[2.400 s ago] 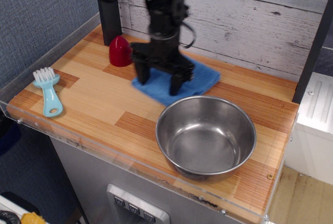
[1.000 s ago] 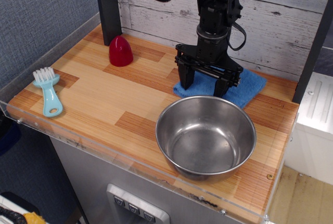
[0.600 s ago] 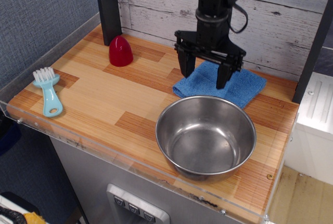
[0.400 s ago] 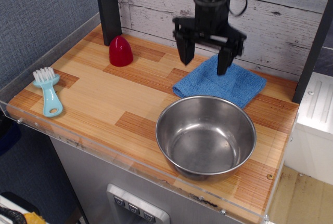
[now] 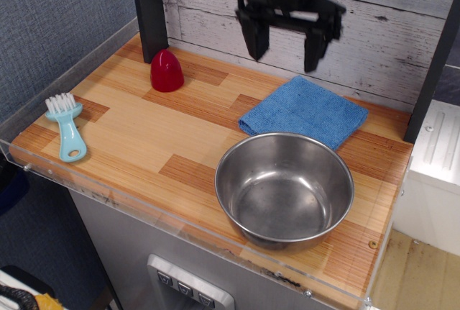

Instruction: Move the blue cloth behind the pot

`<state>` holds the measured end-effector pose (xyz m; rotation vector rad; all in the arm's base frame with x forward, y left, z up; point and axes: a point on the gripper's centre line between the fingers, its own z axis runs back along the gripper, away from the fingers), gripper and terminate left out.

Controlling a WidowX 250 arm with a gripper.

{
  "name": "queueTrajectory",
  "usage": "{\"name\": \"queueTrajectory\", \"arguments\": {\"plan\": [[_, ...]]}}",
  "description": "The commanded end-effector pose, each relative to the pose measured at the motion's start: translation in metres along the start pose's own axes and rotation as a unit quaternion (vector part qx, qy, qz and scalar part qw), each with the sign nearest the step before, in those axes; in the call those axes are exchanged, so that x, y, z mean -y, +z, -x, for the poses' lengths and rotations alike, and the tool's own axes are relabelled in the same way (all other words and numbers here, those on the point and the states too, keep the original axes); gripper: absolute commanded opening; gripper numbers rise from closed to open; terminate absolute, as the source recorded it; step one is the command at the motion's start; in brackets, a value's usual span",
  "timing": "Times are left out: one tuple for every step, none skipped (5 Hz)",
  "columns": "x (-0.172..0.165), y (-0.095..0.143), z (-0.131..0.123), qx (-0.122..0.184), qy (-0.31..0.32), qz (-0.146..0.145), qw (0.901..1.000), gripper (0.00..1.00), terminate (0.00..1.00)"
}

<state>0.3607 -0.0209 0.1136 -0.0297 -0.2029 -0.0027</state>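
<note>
The blue cloth [image 5: 304, 112] lies flat on the wooden table, right behind the pot and touching its far rim. The pot [image 5: 284, 186] is a large shiny steel bowl, empty, near the table's front right. My gripper [image 5: 286, 49] hangs open and empty in the air above the cloth's far edge, in front of the white plank wall. Its two black fingers point down and stand wide apart.
A red dome-shaped object [image 5: 166, 70] stands at the back left near a black post [image 5: 149, 11]. A light-blue brush [image 5: 67, 127] lies at the left edge. A clear acrylic rim [image 5: 180, 230] runs along the table's front. A second black post [image 5: 435, 65] stands at the right.
The gripper carried the cloth from the table's middle to behind the pot, let go of it, and has risen straight up, open. The cloth now lies still.
</note>
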Motion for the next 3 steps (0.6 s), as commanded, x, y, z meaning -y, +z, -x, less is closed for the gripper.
{"name": "queueTrajectory", "arguments": {"plan": [[-0.0067, 0.0336, 0.0034, 0.032, 0.002, 0.014, 0.9994, 1.00, 0.00], [-0.0067, 0.0336, 0.0034, 0.032, 0.002, 0.014, 0.9994, 1.00, 0.00], [-0.0067, 0.0336, 0.0034, 0.032, 0.002, 0.014, 0.9994, 1.00, 1.00]]}}
